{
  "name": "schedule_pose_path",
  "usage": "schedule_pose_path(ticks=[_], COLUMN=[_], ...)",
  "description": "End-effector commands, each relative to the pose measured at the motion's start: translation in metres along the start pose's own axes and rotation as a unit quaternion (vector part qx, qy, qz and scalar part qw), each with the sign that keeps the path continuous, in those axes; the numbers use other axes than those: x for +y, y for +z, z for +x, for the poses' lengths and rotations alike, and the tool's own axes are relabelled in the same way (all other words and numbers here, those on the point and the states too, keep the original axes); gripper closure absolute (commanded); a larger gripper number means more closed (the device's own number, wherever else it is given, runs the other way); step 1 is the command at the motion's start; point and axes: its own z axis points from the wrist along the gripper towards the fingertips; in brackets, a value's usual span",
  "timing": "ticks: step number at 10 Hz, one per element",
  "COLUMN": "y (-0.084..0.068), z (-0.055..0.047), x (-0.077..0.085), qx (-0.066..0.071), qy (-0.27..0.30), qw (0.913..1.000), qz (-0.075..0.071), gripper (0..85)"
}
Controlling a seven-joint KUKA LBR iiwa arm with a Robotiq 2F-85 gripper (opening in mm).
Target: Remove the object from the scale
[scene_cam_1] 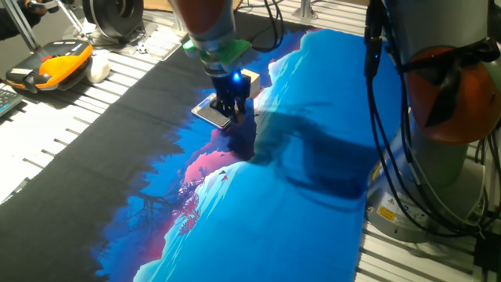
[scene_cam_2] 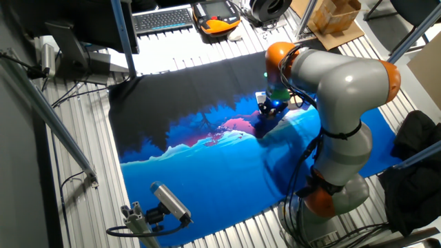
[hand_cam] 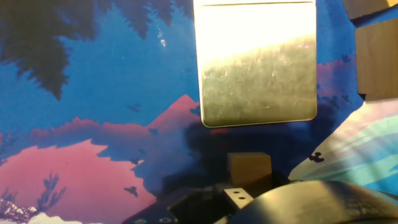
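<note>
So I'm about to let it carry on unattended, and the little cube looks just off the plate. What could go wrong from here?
1. The small cube is still close to the scale; a nudge could push it back against the scale's edge.
2. The pincer hangs low over the scale; dropping further could knock the scale.
3. Larger wooden blocks lie just beside the scale, so a sideways swing could bump them.

I'm seeing the arm (scene_cam_2: pixel 344 89) reaching out from its base and bending down over the tabletop (scene_cam_1: pixel 313 196), wrist pointing straight down. The claw (scene_cam_1: pixel 232 110) is hanging low, just above the surface, blue light glowing on it. Can't tell how the jaws are standing.
</note>
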Motion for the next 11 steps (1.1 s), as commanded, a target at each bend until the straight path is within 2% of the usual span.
schedule_pose_path(ticks=[1,3,5,6,7,9,10,11], y=[0.002,0.002,-0.006,-0.016,-0.03,-0.061,-0.072,-0.082], z=[0.001,0.0,-0.001,-0.004,-0.007,-0.015,-0.016,-0.015], x=[0.001,0.001,0.004,0.009,0.012,0.012,0.01,0.009], qx=[0.001,-0.003,-0.011,-0.009,-0.001,0.038,0.037,0.029], qy=[0.004,0.008,0.005,-0.001,-0.008,-0.021,-0.025,-0.021], qw=[1.0,1.0,0.9999,0.9999,0.9999,0.9982,0.9982,0.9985], qz=[0.0,-0.004,-0.006,-0.006,-0.008,-0.042,-0.04,-0.04], gripper=[34.0,34.0,34.0,51.0,51.0,85.0,85.0,85.0])
